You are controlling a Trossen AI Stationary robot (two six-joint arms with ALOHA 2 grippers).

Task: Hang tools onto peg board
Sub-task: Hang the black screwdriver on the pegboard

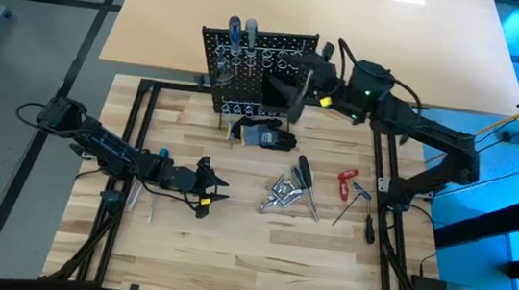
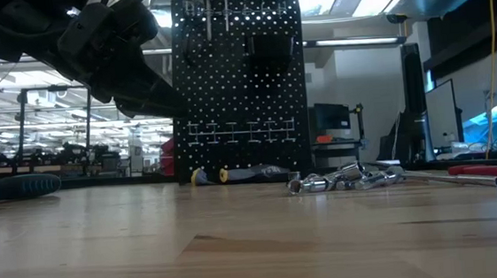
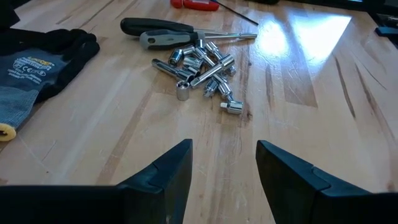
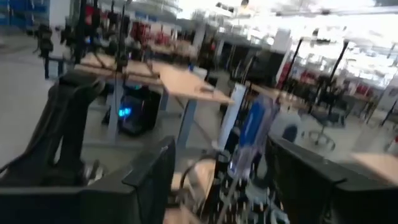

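1. Two dark, jointed arms work over a pale butcher-block bench (image 1: 228, 258) whose wood shows long plank seams and a soft sheen.
2. The peg board (image 1: 258, 68) stands upright at the far side of the bench: a flat black metal panel drilled with even rows of small round holes, carrying pale ring holders and a black box-shaped bin (image 2: 270, 48).
3. The right gripper (image 1: 307, 78) is raised just in front of the peg board's upper part. Its jaws stand apart, and in the right wrist view a screwdriver with a translucent blue handle (image 4: 256, 134) shows between them, upright; whether they touch it cannot be told.
4. Seen from above, two screwdriver handles (image 1: 242, 33), one blue and one grey, stick up from the board's top edge.
5. The left gripper (image 1: 214, 190) hovers low over the near left of the bench, jaws parted with nothing between them, pointing toward the loose tools.
6. A heap of small shiny silver sockets and bars (image 3: 202, 65) lies mid-bench, smooth and cylindrical, catching the light.
7. Touching that heap are two slim screwdrivers, one with a glossy black handle (image 3: 155, 27) and one with a grey handle (image 3: 163, 40).
8. A red-handled tool (image 1: 346, 183) and a thin dark driver (image 1: 370, 219) lie nearer the right edge.
9. A crumpled grey-and-black knit glove (image 3: 37, 59) rests at the foot of the peg board.
10. A blue-handled tool (image 2: 17, 186) lies on the bench near the left arm.
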